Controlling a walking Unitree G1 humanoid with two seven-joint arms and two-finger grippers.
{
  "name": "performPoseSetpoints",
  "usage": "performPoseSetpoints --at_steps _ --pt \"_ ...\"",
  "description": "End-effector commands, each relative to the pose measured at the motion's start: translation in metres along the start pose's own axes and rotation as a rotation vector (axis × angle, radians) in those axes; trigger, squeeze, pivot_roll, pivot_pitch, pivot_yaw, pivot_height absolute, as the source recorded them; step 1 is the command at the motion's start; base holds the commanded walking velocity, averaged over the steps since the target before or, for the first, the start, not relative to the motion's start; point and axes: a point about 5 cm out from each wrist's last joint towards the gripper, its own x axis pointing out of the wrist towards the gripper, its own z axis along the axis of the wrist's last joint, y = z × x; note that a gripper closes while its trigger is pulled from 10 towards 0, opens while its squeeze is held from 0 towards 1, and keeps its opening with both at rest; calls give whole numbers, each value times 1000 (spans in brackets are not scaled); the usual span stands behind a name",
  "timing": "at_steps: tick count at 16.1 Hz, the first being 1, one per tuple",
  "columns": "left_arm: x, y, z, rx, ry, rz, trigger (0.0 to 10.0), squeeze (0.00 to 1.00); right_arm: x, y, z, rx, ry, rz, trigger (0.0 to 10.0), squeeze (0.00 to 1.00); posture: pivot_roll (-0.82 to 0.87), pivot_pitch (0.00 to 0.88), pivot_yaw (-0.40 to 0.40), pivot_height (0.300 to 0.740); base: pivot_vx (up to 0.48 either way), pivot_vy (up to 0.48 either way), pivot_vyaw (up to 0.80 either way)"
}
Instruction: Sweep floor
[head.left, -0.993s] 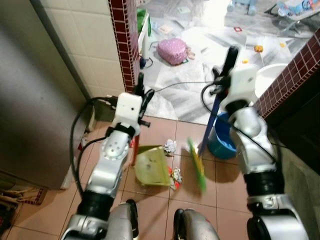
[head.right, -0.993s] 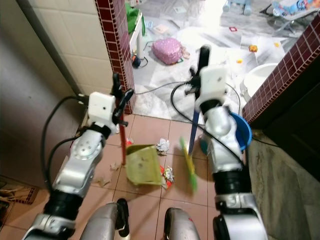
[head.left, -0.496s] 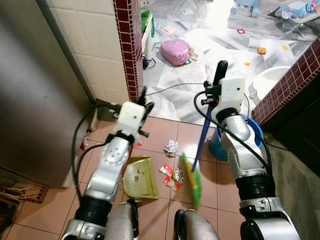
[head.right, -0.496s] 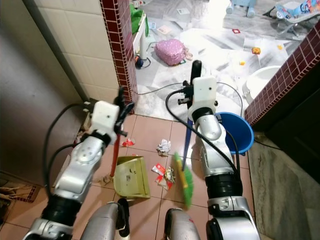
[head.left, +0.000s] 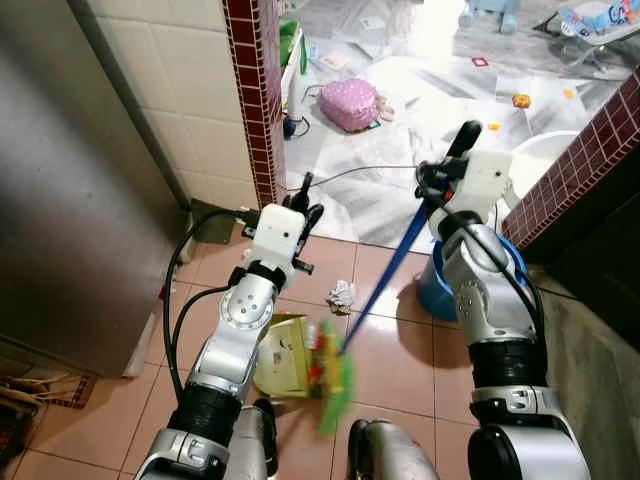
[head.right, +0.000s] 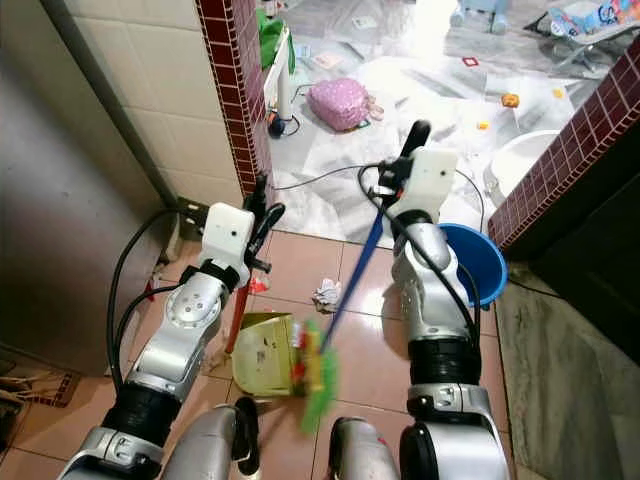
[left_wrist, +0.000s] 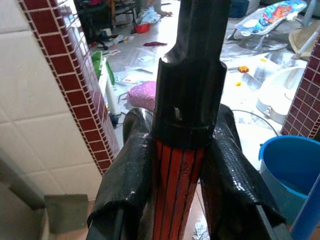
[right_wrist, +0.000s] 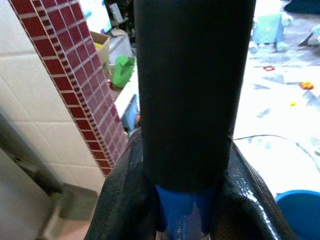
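Since a second ago the green-bristled broom with the blue handle (head.left: 335, 375) has swung across to the mouth of the yellow plastic dustpan (head.left: 282, 345) on the terracotta floor tiles (head.left: 390, 350). The right hand (head.left: 447, 170) is clamped on the broom's handle, the left hand (head.left: 300, 200) closed round the dustpan's red stick. A crumpled white paper scrap (head.left: 342, 295) lies beyond the sweep; a hard stroke could flick litter over the pan

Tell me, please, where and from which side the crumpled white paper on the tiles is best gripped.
Grip the crumpled white paper across its middle, coming straight down from above. It lies low and loose on the floor tiles, apart from the yellow dustpan and the blue bucket, so its top is open; its creased ridges would likely give the fingers hold.
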Motion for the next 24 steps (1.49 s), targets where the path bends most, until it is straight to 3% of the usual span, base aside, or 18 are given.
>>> performPoseSetpoints --at_steps 1,5,6,8,10,15,18,20,24 --pt "-4 -12 -20 -125 99 -18 10000 0 4 11 15 77 -51 31 10000 0 -47 171 -11 740 0 0 0" --pt "0 -12 -15 -219 69 0 10000 0 7 23 31 106 -103 91 10000 0 -45 163 -13 740 0 0 0" --pt "0 -10 -14 -220 64 7 10000 0 8 25 37 61 -131 120 10000 0 -45 163 -13 740 0 0 0" --pt "0 -2 -13 -224 52 31 10000 0 7 30 57 -146 -247 221 10000 0 -48 158 -12 740 0 0 0" --pt "1 2 -13 -216 51 44 10000 0 9 24 65 -149 -274 212 10000 0 -47 152 -10 740 0 0 0" --pt "-1 16 -8 -201 27 85 10000 0 11 7 105 -291 -419 165 10000 0 -49 145 -8 740 0 0 0" --pt "-9 26 1 -193 2 118 10000 0 4 -10 95 -360 -402 123 10000 0 -45 144 -10 740 0 0 0" --pt "-25 36 14 -168 -49 126 10000 0 -7 -24 63 -425 -324 70 10000 0 -39 151 -3 740 0 0 0" --pt "-45 37 18 -175 -74 52 10000 0 -20 -33 8 -306 -126 -44 10000 0 -18 143 2 740 0 0 0"
